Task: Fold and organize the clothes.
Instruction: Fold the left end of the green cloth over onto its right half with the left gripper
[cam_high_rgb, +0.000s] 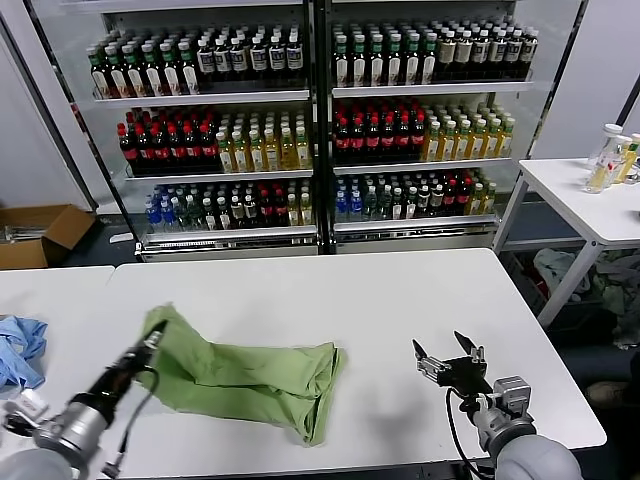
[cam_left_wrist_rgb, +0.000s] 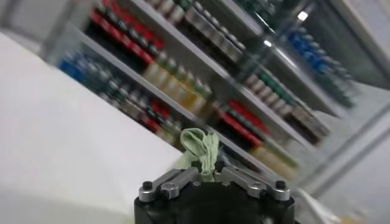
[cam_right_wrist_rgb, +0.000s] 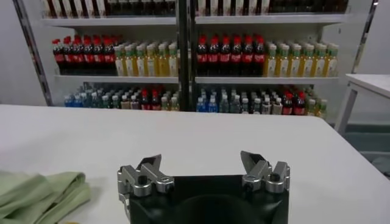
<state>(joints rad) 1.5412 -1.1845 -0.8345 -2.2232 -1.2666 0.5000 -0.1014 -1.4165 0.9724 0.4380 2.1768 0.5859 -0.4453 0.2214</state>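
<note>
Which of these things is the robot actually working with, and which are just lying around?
In use:
- green shirt
- left gripper, pinching the shirt's corner
- right gripper, open, waiting

Lying about:
- blue cloth
- bottle shelves
- cardboard box

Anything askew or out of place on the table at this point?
The green T-shirt lies half folded and rumpled, one corner pinched in the shut left gripper. The right gripper hovers open, empty. A blue cloth sits bunched at the table's left edge.
</note>
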